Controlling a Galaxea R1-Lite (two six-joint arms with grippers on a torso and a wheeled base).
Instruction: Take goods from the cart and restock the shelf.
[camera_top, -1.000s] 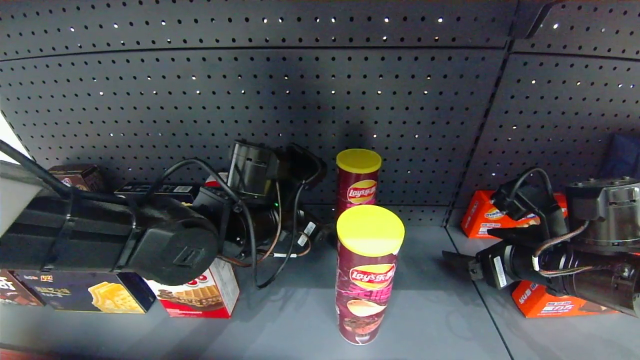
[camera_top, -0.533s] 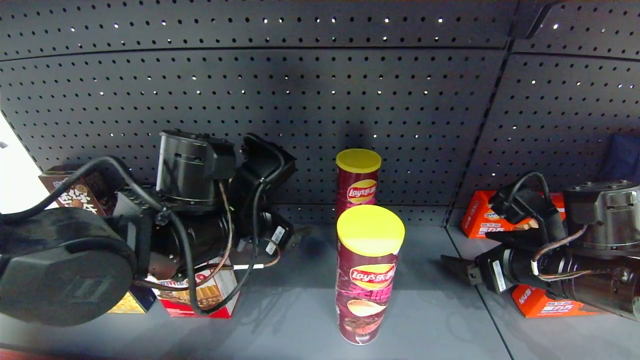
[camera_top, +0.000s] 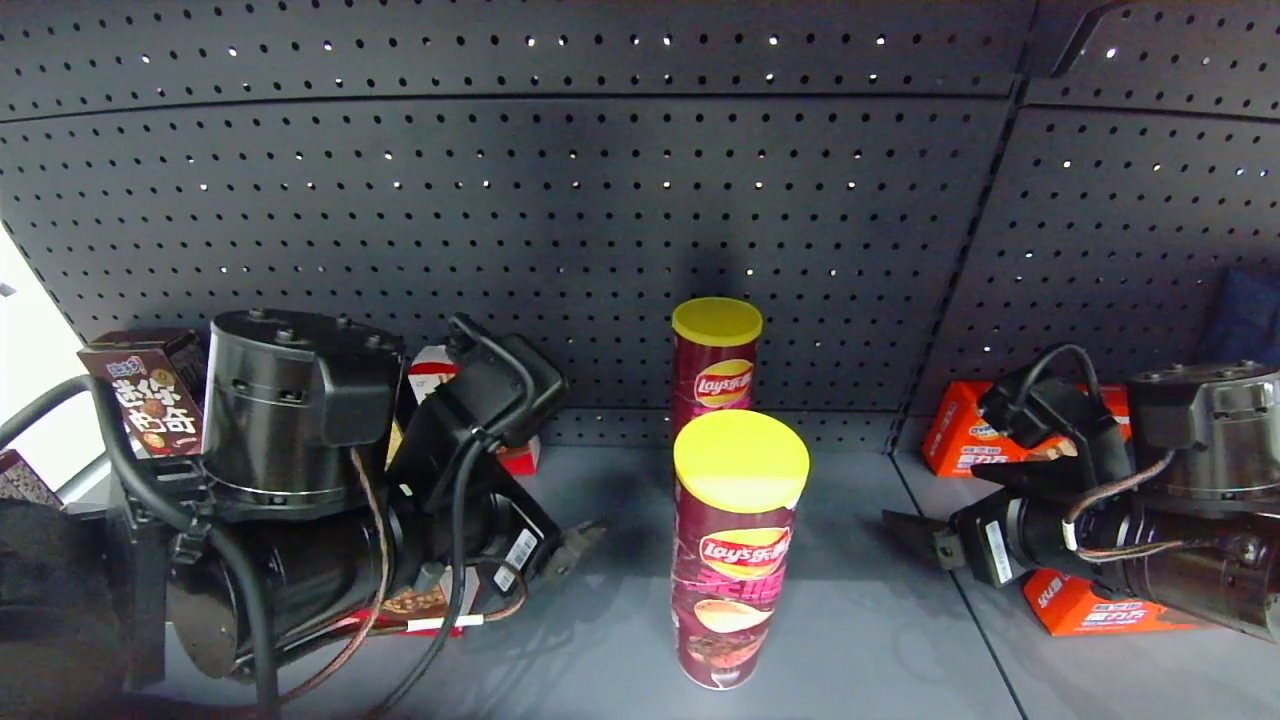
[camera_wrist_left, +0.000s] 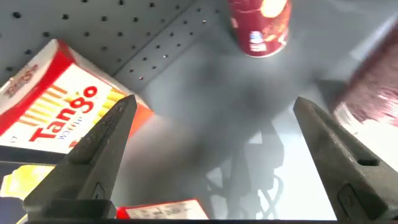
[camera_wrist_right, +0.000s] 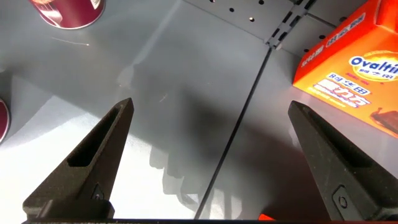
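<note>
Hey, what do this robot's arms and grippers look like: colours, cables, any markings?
The left arm and right arm are black, with drum-shaped joint housings ringed by bolts, looped black cables, thin brownish wires and small white sticker labels near the wrists. The left gripper and right gripper have dark, tapered wedge fingers with recessed slots.

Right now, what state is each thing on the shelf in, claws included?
Front can: upright, lid on, clear of both claws.
Back can: upright, lid on, behind the front one.
Left claw: open, empty.
Right claw: open, empty.
Wafer box: closed.
Orange box: closed.
</note>
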